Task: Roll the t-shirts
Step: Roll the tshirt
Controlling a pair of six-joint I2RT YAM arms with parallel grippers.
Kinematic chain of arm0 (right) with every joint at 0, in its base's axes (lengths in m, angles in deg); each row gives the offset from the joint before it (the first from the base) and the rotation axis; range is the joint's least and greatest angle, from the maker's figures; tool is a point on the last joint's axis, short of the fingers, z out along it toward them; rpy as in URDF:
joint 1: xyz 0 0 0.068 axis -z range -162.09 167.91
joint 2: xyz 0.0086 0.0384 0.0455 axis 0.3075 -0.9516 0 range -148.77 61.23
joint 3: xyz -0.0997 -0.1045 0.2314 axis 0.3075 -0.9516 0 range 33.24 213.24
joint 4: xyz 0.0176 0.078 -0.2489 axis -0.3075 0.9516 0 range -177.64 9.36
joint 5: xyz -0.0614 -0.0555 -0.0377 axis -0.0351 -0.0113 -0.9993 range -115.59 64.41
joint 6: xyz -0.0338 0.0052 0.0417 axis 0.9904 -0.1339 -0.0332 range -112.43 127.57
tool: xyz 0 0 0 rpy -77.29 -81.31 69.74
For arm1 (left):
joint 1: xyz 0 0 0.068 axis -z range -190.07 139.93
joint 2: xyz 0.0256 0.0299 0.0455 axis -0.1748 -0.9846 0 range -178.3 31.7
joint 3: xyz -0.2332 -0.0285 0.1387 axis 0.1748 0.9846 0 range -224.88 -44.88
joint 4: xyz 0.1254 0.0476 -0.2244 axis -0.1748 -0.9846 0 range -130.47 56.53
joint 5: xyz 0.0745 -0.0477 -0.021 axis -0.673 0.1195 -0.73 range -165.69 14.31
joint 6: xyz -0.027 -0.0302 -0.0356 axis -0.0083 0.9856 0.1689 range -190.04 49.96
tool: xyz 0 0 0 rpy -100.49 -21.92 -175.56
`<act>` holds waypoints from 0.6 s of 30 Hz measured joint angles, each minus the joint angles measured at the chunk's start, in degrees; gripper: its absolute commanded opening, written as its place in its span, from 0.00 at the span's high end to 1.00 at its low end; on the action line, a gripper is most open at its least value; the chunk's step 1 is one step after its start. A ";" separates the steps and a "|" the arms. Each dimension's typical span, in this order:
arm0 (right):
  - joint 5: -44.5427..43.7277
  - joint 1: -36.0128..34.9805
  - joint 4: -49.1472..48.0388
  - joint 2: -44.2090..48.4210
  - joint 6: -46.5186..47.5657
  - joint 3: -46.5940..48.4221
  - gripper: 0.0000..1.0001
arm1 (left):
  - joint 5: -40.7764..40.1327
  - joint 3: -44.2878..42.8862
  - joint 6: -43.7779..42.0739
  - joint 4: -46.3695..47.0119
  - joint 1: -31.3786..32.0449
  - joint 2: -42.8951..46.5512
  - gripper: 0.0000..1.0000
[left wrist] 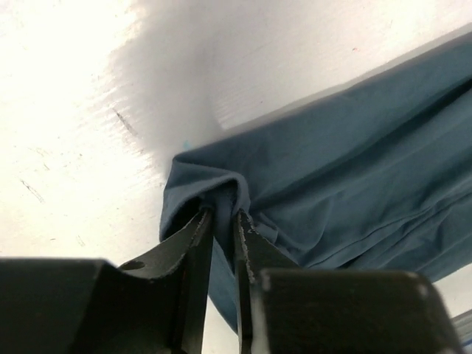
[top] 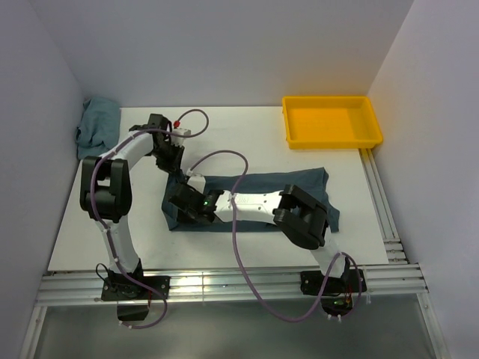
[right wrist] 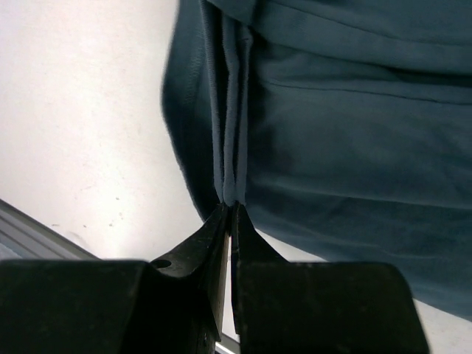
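A dark slate-blue t-shirt [top: 288, 185] lies folded into a long band across the table's middle. My left gripper [top: 174, 173] is at its far left corner. In the left wrist view the jaws [left wrist: 225, 214] stand slightly apart, with a raised fold of the t-shirt [left wrist: 354, 162] pinched between them. My right gripper [top: 180, 206] is at the near left corner. In the right wrist view the gripper [right wrist: 228, 210] is shut tight on the bunched edge layers of the t-shirt [right wrist: 354, 133]. A second bluish t-shirt [top: 97, 127] lies crumpled at the far left.
A yellow plastic tray [top: 333, 143] with nothing in it stands at the back right. White walls close in the left, back and right sides. Metal rails [top: 224, 284] run along the near edge and down the right side.
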 measured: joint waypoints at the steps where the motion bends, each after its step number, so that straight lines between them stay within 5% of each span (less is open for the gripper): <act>1: -0.04 0.00 -0.35 0.22 -0.17 -0.66 0.94 | -0.48 -0.24 0.20 -0.04 0.35 -0.07 0.75; 7: -0.61 0.13 -2.56 1.16 -1.60 -5.66 0.94 | -2.62 -1.73 1.01 -0.20 1.95 -1.53 0.68; 18: -1.16 0.39 -6.73 3.23 -4.17 -12.17 0.94 | -4.44 -5.70 1.49 -1.27 2.97 -3.21 0.40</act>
